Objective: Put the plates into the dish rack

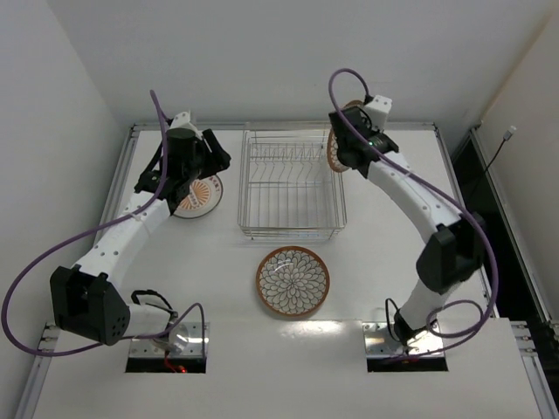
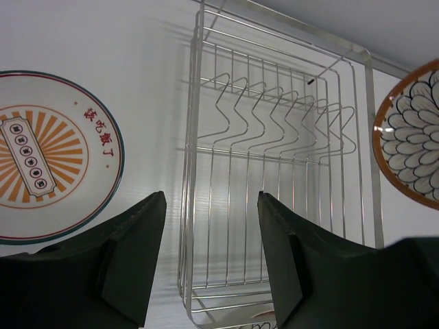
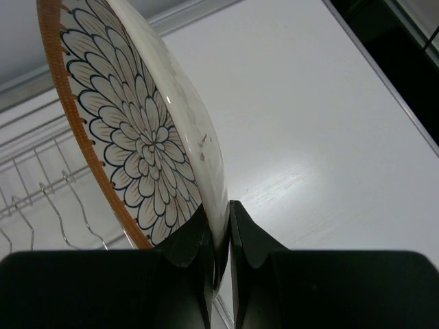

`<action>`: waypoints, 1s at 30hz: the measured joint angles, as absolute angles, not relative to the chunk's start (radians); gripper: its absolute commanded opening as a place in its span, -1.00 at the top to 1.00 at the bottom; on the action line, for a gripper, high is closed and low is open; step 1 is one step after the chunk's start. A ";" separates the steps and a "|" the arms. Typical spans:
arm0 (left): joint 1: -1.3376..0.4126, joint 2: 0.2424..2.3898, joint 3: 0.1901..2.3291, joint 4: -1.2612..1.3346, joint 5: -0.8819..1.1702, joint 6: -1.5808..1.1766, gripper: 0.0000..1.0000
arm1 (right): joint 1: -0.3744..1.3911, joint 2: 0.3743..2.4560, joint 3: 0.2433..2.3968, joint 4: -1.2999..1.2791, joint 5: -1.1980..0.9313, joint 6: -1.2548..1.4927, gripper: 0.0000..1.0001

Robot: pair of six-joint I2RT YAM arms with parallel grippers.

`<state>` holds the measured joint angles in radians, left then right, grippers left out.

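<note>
The silver wire dish rack (image 1: 293,188) stands mid-table. A large petal-pattern plate (image 1: 293,282) with an orange rim lies flat in front of it. A small orange-sunburst plate (image 1: 203,196) lies left of the rack. My left gripper (image 1: 190,179) hovers over that plate, open and empty. In the left wrist view the gripper (image 2: 211,205) frames the rack (image 2: 274,171), with the sunburst plate (image 2: 48,157) at left. My right gripper (image 1: 345,150) is shut on a petal-pattern plate (image 1: 333,160), held on edge at the rack's far right corner. In the right wrist view the gripper (image 3: 221,212) pinches this plate's rim (image 3: 137,130).
A petal-pattern plate (image 2: 411,137) shows at the right edge of the left wrist view, beyond the rack. The table's raised metal border (image 1: 279,127) runs along the back and sides. Purple cables loop off both arms. The rack's upright prongs (image 3: 41,205) stand just left of the held plate.
</note>
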<state>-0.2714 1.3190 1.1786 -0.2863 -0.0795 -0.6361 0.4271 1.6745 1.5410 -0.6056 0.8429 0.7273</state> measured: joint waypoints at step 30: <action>-0.271 1.319 1.179 -0.290 -0.057 -0.636 -0.07 | 0.594 1.971 1.743 -0.624 1.262 0.638 1.00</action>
<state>-0.2714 1.3190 1.1786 -0.2897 -0.0566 -0.6361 0.5938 1.9705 1.7428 -0.6243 1.2621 0.6380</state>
